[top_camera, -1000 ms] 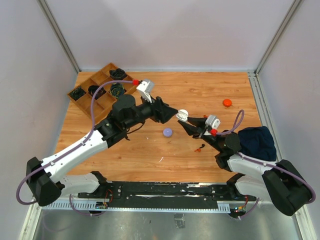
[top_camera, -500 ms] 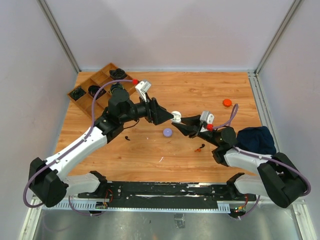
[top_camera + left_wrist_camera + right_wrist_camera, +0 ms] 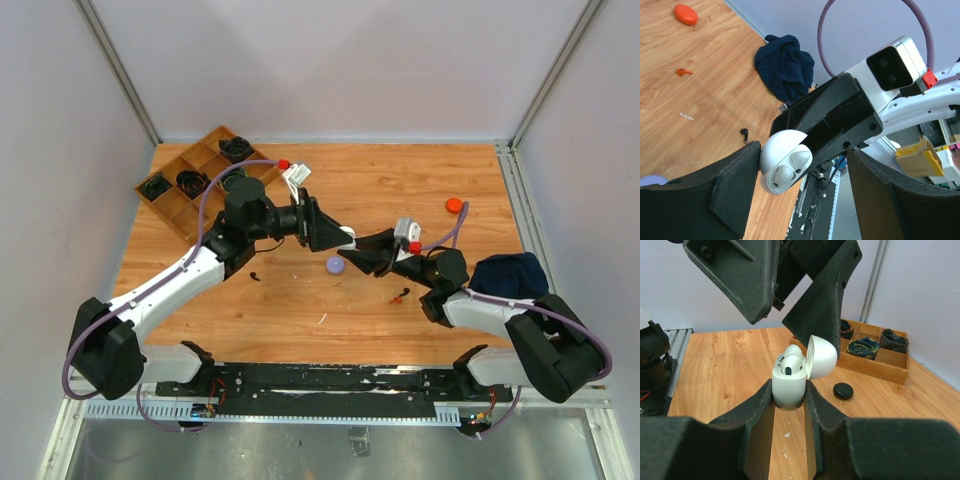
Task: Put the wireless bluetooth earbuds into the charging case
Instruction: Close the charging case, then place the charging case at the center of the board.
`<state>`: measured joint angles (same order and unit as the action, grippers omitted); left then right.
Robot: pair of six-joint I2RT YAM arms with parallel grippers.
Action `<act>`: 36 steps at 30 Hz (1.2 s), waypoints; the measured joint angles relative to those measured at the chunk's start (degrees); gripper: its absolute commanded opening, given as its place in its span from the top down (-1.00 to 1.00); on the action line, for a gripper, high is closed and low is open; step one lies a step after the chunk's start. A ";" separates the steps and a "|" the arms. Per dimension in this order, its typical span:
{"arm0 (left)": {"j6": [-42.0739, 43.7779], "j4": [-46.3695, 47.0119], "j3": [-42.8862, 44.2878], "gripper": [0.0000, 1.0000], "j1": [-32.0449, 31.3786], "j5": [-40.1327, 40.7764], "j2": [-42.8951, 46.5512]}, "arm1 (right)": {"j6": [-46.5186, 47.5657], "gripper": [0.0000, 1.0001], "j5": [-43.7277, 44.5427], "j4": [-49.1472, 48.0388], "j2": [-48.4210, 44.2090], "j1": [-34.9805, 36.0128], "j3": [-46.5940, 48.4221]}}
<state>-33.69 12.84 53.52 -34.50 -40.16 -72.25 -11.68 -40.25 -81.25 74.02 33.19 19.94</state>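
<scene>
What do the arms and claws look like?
The left arm and right arm have white links and black joints. Each carries a looping lilac cable, a red plug and a white wrist camera. The left claw and right claw have matte black wedge-shaped fingers.

I'm getting bright, even light from overhead; the wooden table (image 3: 400,180) is carrying only faint, soft-edged shadows. In the right wrist view, the fingers (image 3: 700,450) at six o'clock are going soft, and the charging case (image 3: 789,382) is gleaming mildly.
</scene>
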 measured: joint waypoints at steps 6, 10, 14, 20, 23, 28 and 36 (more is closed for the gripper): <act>-1.25 2.12 0.00 -0.44 0.07 -2.82 -1.70 | -1.55 0.99 -1.01 -0.94 0.59 -0.24 0.39; -1.57 2.62 -0.02 -0.43 0.20 -3.98 -2.01 | -2.08 0.99 -1.62 -1.46 0.70 -0.35 0.39; -1.60 2.62 -0.02 -0.42 0.26 -4.46 -2.01 | -2.40 0.99 -1.81 -1.70 0.94 -0.35 0.39; -1.46 2.71 -0.02 -0.42 0.55 -4.94 -1.95 | -3.19 0.99 -1.90 -1.92 0.96 -0.39 0.37; -1.33 2.82 -0.02 -0.43 0.72 -5.22 -1.66 | -3.48 0.99 -2.19 -1.88 0.96 -0.52 0.33; -1.27 3.98 -0.09 -0.43 1.18 -5.88 -0.61 | -4.02 0.99 -3.23 -1.53 1.27 -0.68 0.22; -0.61 3.37 -0.31 -0.47 2.25 -5.33 0.72 | -5.09 0.99 -3.58 1.07 1.22 -1.16 -0.09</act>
<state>-34.30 16.21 53.21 -32.25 -45.50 -71.53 -16.78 -43.83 -80.18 75.24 32.03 19.86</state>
